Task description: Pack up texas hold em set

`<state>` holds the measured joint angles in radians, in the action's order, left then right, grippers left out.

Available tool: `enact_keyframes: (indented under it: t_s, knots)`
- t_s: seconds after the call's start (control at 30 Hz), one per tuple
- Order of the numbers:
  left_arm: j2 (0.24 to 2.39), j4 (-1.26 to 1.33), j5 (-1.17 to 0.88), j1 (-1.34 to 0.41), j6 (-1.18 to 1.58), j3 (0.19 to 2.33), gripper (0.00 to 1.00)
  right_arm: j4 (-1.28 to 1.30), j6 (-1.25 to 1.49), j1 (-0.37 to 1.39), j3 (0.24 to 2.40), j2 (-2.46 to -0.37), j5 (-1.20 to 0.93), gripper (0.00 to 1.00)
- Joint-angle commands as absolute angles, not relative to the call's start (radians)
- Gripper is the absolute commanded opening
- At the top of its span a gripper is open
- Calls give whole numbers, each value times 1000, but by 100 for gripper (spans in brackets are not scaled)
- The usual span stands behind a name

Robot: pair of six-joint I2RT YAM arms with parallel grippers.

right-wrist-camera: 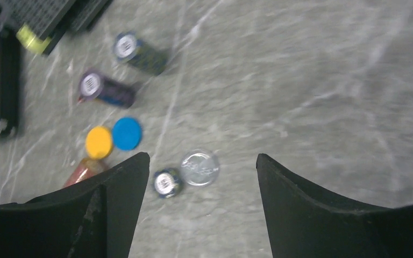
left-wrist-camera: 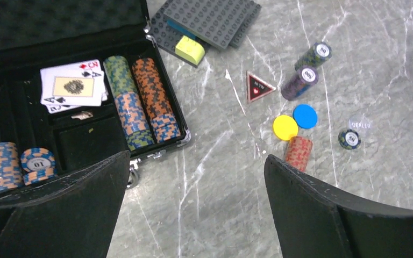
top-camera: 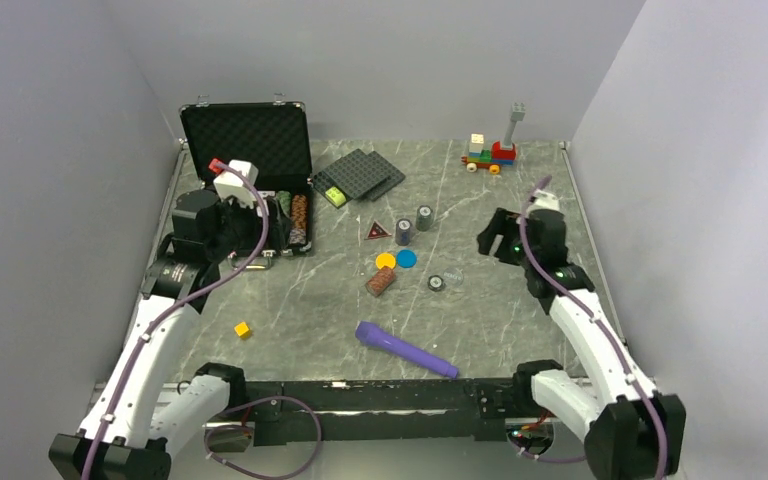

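The left arm rises from its base, bends at the elbow and hangs its wrist over the front edge of the open black case (top-camera: 245, 140). The left gripper (left-wrist-camera: 196, 158) is tilted well forward with its jaws spread wide and nothing between them. Its wrist camera shows the case's contents, which the arm hides from above. Playing cards (left-wrist-camera: 72, 86) lie ahead of its left finger, with two rows of striped chip stacks (left-wrist-camera: 140, 99) just right of them. Ahead of its right finger, on the table, are a dark red triangle (left-wrist-camera: 259, 86), a yellow disc (left-wrist-camera: 285, 127) touching a blue disc (left-wrist-camera: 305, 116), and an orange chip stack (left-wrist-camera: 298, 150) on its side.

The right arm reaches forward and turns its wrist inward. The right gripper (right-wrist-camera: 200, 157) is also wide apart and empty. A clear disc (right-wrist-camera: 199, 167) lies just ahead between its fingers, with a dark chip (right-wrist-camera: 166, 183) beside the left finger.

Only the top view shows the purple cylinder (top-camera: 405, 350) near the arm bases.
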<state>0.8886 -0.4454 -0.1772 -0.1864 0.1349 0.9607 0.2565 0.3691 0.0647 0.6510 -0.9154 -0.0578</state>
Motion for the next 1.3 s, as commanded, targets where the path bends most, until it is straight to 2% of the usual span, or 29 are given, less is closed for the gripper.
enact_keyframes:
  t_s: [0.0,0.2,0.37,0.53,0.93,1.27]
  knots:
    - [892,-407,-249,-199,119,900,98,313,422,262,772,-1018,104,77]
    - [891,-416,-222,-251,94,894,99,253,490,465,848,-1207,135,77]
    - [882,-413,-226,-252,93,886,99,163,433,639,897,-1350,37,88]
    - [904,-401,-298,-252,110,880,100,164,286,786,954,-1467,99,94]
    - [954,-406,-351,-252,118,887,99,37,173,902,915,-1601,184,98]
    - [964,-406,-372,-251,117,887,99,-30,122,901,885,-1637,191,99]
